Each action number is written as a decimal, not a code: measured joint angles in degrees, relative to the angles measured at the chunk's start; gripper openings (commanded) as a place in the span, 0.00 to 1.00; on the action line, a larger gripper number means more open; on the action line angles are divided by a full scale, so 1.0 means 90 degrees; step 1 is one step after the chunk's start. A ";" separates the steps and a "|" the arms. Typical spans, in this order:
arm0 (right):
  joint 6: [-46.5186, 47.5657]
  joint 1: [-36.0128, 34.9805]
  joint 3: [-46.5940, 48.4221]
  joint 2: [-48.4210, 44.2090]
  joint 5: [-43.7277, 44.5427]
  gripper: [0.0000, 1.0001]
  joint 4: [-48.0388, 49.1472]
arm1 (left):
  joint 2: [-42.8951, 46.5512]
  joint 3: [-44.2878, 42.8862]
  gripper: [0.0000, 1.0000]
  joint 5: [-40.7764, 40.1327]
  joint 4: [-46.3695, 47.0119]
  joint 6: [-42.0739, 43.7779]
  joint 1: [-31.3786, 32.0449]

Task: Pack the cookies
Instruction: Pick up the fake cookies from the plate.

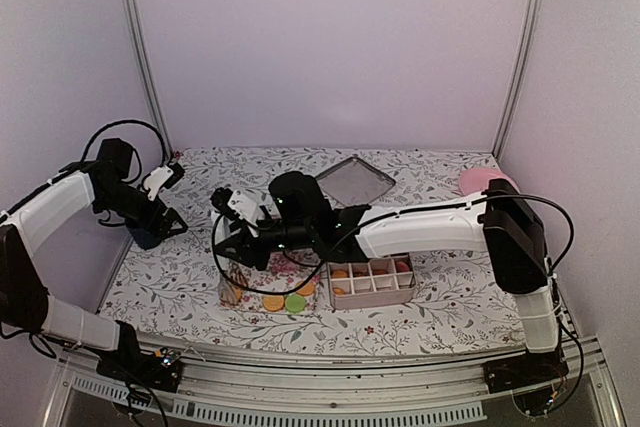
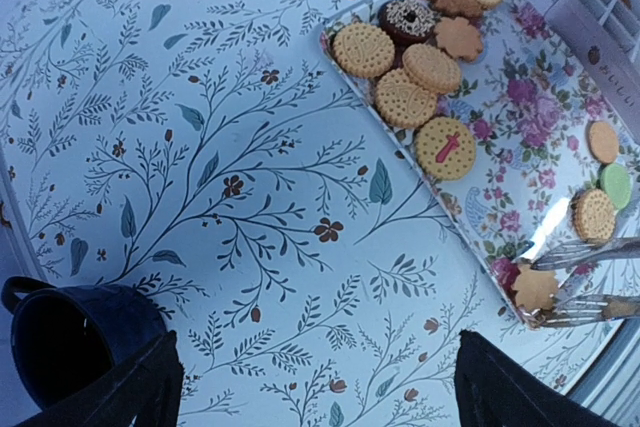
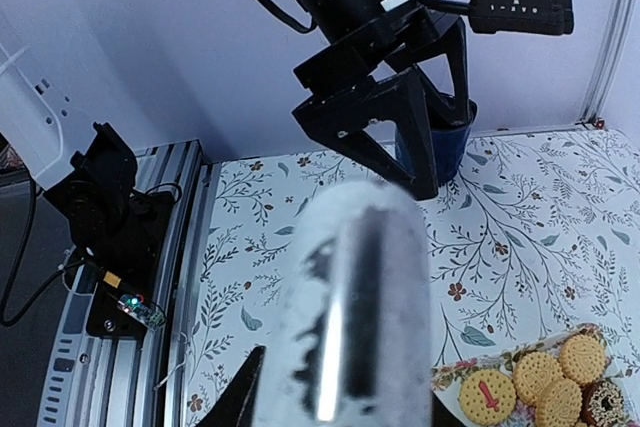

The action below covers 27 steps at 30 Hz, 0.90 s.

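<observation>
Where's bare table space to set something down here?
Bare cloth between the blue mug and the cookie tray, and right of the divided box. Crowded on the tray: cookies and tongs.

Pale lilac walls (image 1: 330, 47), two aluminium corner posts (image 1: 141, 47), white leaf-and-flower patterned tablecloth (image 1: 440, 302).

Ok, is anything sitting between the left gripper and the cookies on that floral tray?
Nothing visible. Only bare tablecloth lies between the open left gripper and the cookies on the tray. The dark cup sits off to one side, and the tongs held in the right gripper are at the tray's other end.
</observation>
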<state>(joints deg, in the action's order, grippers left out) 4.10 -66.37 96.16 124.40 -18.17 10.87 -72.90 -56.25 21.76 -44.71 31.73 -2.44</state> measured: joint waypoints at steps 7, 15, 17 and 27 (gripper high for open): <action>-0.0027 0.0000 0.0005 0.0238 -0.0053 0.41 0.0119 | 0.0000 0.0000 0.95 -0.0034 0.0000 0.0005 0.0000; -0.0017 0.0000 0.0007 0.0355 -0.0039 0.38 0.0270 | 0.0000 0.0017 0.95 -0.0046 0.0002 0.0005 0.0000; -0.0012 0.0000 0.0007 0.0355 -0.0036 0.33 0.0272 | 0.0000 0.0019 0.95 -0.0046 0.0002 0.0007 0.0000; 0.0002 0.0005 0.0036 0.0350 0.0231 0.00 0.0318 | -0.0002 0.0053 0.94 -0.0049 0.0000 0.0024 0.0000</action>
<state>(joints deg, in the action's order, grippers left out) 4.12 -66.32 96.49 127.55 -16.10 13.74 -72.93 -55.77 21.32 -44.71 31.94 -2.44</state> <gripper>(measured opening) 0.210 0.946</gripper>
